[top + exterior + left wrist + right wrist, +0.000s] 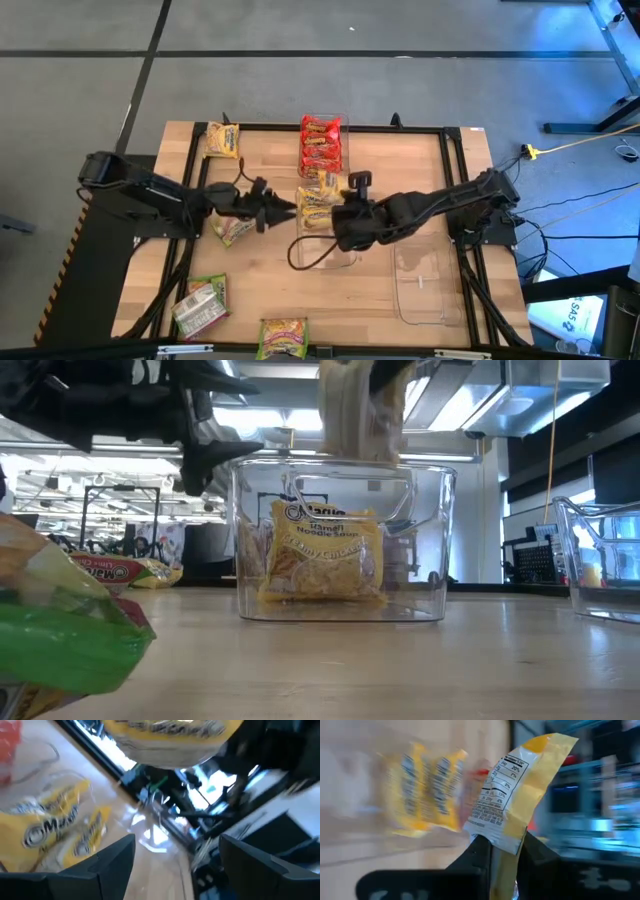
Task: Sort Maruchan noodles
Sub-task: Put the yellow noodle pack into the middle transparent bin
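Observation:
My right gripper (504,851) is shut on a yellow noodle packet (360,410), which hangs over the middle clear bin (430,540). That bin holds more yellow packets (316,198), standing on edge. A far bin holds red packets (320,143). My left gripper (290,210) stands open just left of the middle bin, nothing between its fingers (115,862). Loose packets lie flat on the table: a yellow one (222,140) at far left, green-and-pink ones (232,231) (200,305) and another (283,336) at the near edge. My right gripper pinches the yellow packet by one end (496,837) between its two fingers, near the printed nutrition label. The fingers come slanting down from the table's right. The packet is lifted clear, and its lower end (362,452) is level with the bin's rim.
An empty clear bin (420,285) stands right of the middle one, under my right arm. Black frame rails (455,180) run along the table's sides and far edge. Bare wood lies between the loose packets at the left and near side.

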You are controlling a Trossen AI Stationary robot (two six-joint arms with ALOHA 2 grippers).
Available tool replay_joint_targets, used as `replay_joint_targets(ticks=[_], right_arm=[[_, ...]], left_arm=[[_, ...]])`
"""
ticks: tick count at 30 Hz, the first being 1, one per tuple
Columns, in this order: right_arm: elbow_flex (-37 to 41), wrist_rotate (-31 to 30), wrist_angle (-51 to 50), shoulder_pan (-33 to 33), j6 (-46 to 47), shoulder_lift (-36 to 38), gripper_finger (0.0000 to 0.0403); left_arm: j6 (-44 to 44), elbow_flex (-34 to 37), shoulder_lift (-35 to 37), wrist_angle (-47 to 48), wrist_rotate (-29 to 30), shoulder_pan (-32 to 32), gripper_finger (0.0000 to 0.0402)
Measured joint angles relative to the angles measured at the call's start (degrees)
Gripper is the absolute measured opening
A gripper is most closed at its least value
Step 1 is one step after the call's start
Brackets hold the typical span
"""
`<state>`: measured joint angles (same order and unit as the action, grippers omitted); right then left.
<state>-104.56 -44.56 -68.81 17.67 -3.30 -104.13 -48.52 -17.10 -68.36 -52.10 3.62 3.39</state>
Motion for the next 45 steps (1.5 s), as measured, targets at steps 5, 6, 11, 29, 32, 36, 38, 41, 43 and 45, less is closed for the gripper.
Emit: replay_joint_targets(ticks=[5, 6, 11, 29, 32, 36, 38, 41, 43, 45], right_arm=[[8.64, -9.35, 9.97, -0.12, -10.68, -0.03, 0.0028], [10.25, -9.85, 12.77, -0.09, -13.05, -0.05, 0.0028], [15.90, -12.96, 27.32, 0.01, -24.97, -0.05, 0.0028], [21.76, -11.24, 49.49, -1.97, -54.11, -0.05, 0.0028], [21.87, -11.26, 49.39, -1.96, -54.14, -0.07, 0.0028], [21.87, -9.40, 49.73, -1.96, -54.20, -0.13, 0.0028], [21.87, -9.53, 51.78, -2.15, -55.95, -0.73, 0.0028], [21.91, -9.10, 55.60, -2.38, -60.51, -1.43, 0.0028], [21.87, -8.55, 58.22, -2.44, -63.61, -2.03, 0.0028], [21.92, -8.91, 61.18, -2.79, -66.71, -2.91, 0.0028]], left_arm=[[-4.90, 0.00, 0.99, 0.15, -1.84, -5.28, 0.0276], [-5.69, 0.00, 0.96, 0.19, -1.85, -6.14, 0.0275], [-9.70, 0.00, 0.90, -0.26, -1.86, -9.26, 0.0275], [-15.37, -0.02, 0.86, -5.22, -1.04, -10.74, 0.0275], [-14.51, -0.02, 0.86, -5.11, -0.78, -11.83, 0.0275], [-14.36, -0.02, 0.86, -5.08, -0.09, -13.17, 0.0275], [-14.36, -0.02, 0.86, -5.01, 0.01, -13.57, 0.0275], [-14.28, -0.02, 0.86, -4.82, 0.56, -13.63, 0.0275], [-14.14, -0.04, 0.87, -4.34, 0.54, -13.61, 0.0275], [-14.04, -0.04, 0.86, -3.96, -0.10, -13.61, 0.0275]])
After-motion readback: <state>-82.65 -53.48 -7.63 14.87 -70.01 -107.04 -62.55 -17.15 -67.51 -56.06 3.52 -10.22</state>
